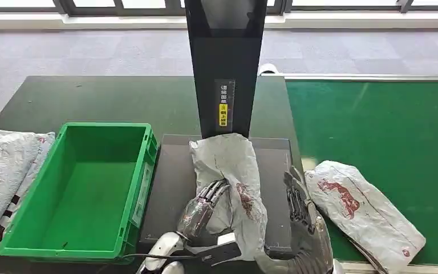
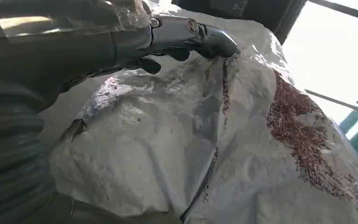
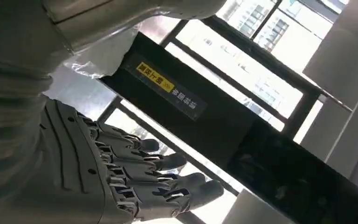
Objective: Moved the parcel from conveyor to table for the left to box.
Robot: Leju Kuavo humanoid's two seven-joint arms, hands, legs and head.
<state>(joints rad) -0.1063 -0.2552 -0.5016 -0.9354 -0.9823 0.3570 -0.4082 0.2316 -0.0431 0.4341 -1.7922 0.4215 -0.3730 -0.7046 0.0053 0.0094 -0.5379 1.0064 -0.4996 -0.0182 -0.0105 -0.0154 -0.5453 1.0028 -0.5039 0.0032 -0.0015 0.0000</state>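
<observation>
Dark green table under me, windows beyond. My left hand (image 1: 205, 206) rests its fingers on the near left flank of the crumpled grey plastic parcel with red print (image 1: 234, 177), not clearly gripping; my right hand (image 1: 302, 220) stands open just beside its right flank, holding nothing. That parcel lies on the dark flat platform (image 1: 171, 182), long axis running away from me toward the black upright post (image 1: 225, 68). Left of it, touching the platform, waits the green plastic crate (image 1: 85, 182), so I judge the left hand nearer for boxing.
</observation>
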